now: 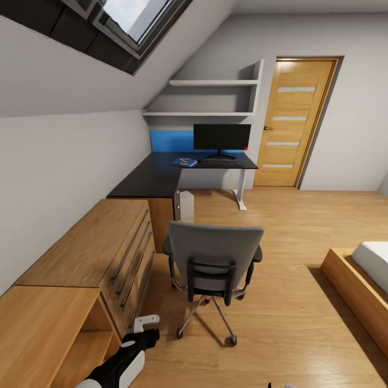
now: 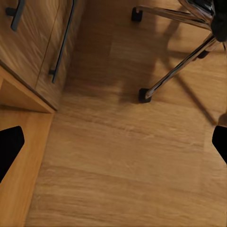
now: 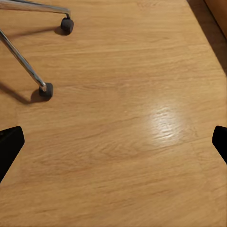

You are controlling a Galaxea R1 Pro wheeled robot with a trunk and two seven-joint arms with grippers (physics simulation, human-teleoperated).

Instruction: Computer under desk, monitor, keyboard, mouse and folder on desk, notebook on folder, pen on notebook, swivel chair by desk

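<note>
You are looking down the bedroom from behind the swivel chair (image 1: 214, 262), which stands in the lower middle of the head view on the wood floor (image 1: 302, 226), its back toward you and well apart from the surface (image 1: 156, 175). That black-topped surface runs along the left wall to the far corner. On its far end the monitor (image 1: 221, 137) stands upright, with the keyboard (image 1: 220, 160) just in front of it and the blue folder (image 1: 185, 161) lying to the keyboard's left. The computer (image 1: 186, 206) sits under the surface by the wooden side panel.

Your left tool (image 2: 113, 142) hangs wide open and empty over the floor beside the wooden cabinet (image 2: 33, 42) and the chair's chrome base (image 2: 179, 66). Your right tool (image 3: 113, 142) is likewise spread wide, holding nothing, over bare floor.
</note>
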